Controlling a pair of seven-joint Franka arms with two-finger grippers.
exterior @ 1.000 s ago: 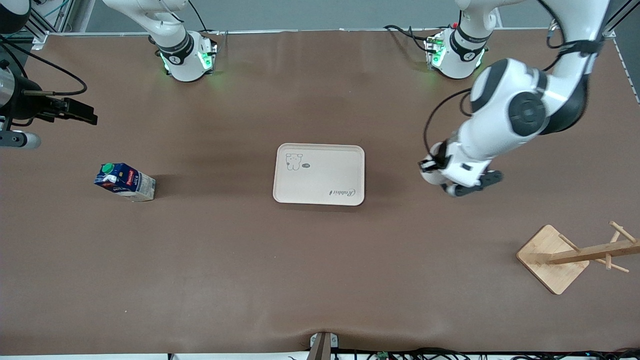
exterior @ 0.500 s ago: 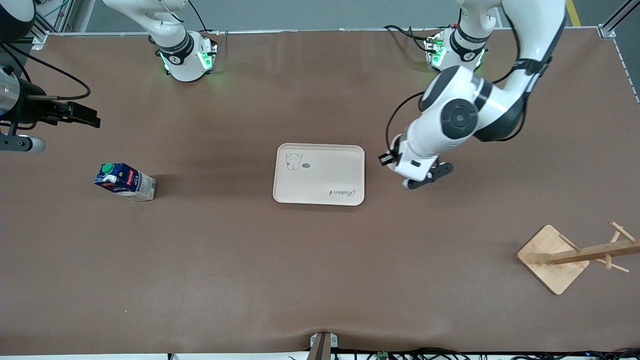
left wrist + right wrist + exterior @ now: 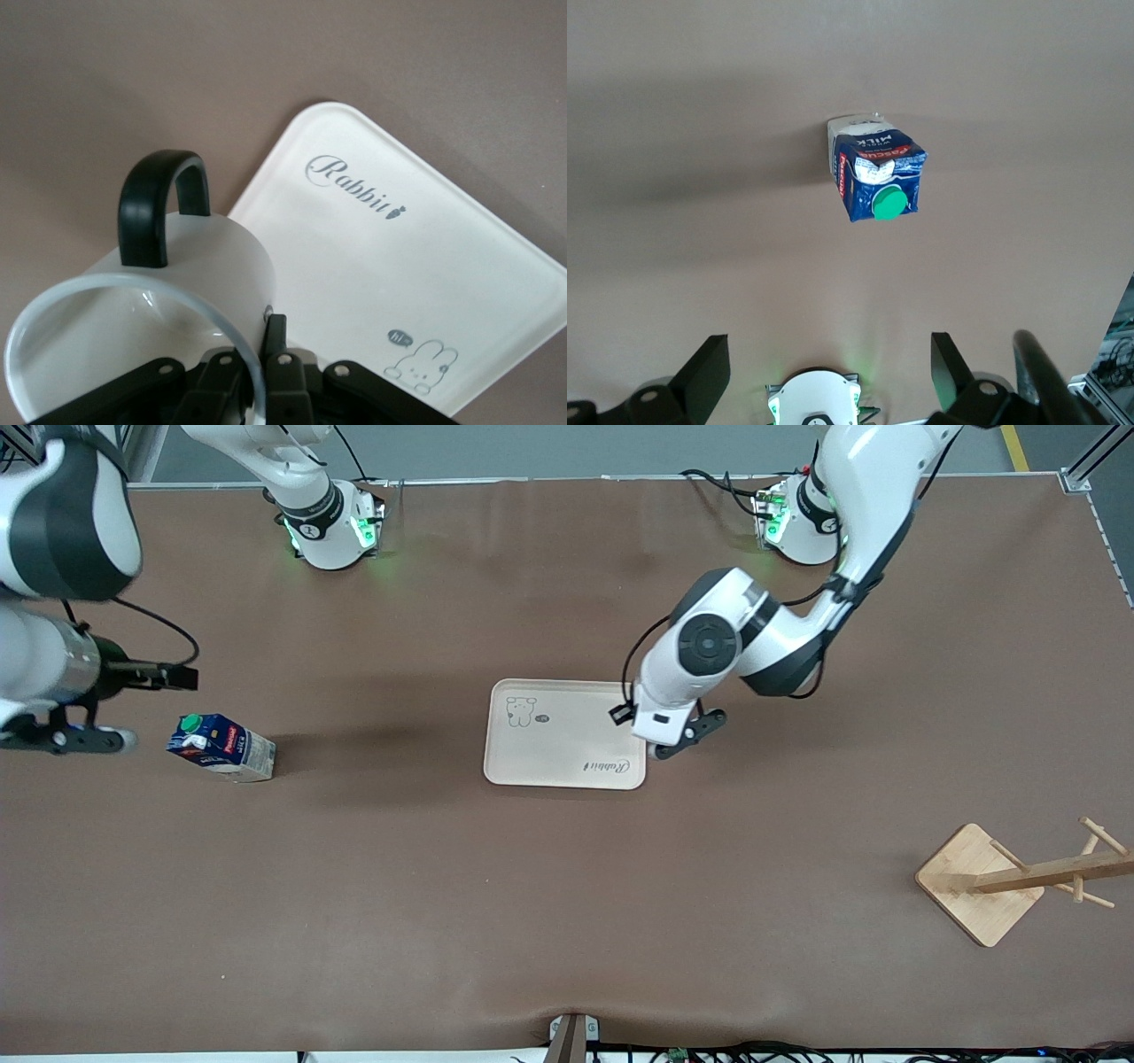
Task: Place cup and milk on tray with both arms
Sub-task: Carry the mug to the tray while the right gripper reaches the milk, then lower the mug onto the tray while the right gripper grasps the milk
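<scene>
The left hand [image 3: 252, 390], clamped on the cup [image 3: 133, 319], hangs over the tray's [image 3: 567, 766] edge (probably lowering comes next), while the right hand [image 3: 828, 372], fingers wide, hovers over the milk [image 3: 221, 747] on the worktop [image 3: 567, 912].

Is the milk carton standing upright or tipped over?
Upright: the milk carton stands on its white base on the table, green cap on top, as the right wrist view shows from above.

Blue milk [image 3: 221, 747] – cream tray [image 3: 567, 766].
</scene>
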